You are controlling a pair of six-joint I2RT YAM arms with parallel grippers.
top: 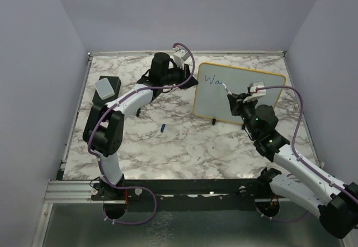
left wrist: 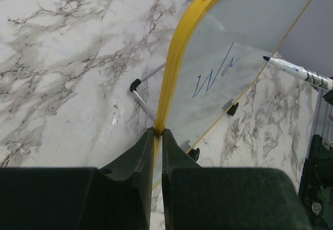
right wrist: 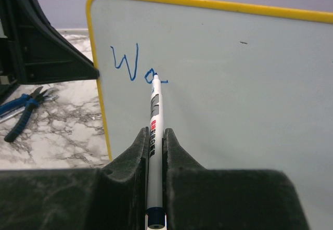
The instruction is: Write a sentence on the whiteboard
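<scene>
The whiteboard (top: 246, 93) stands upright at the back right of the marble table, with a yellow frame. Blue letters "Wa" (top: 212, 80) are at its upper left, the start of the sentence. My left gripper (top: 193, 82) is shut on the board's left frame edge (left wrist: 158, 132). My right gripper (top: 238, 99) is shut on a white marker (right wrist: 155, 110). The marker's blue tip is off the board, in front of the "a" (right wrist: 151, 76). The left wrist view shows the letters (left wrist: 216, 76) and the marker (left wrist: 299, 73) in front of the board.
A grey-topped black eraser block (top: 106, 86) sits at the back left. A small blue marker cap (top: 163, 128) lies mid-table. Blue-handled pliers (right wrist: 21, 110) lie left of the board. The board's black feet (top: 213, 120) rest on the table. Walls enclose the table.
</scene>
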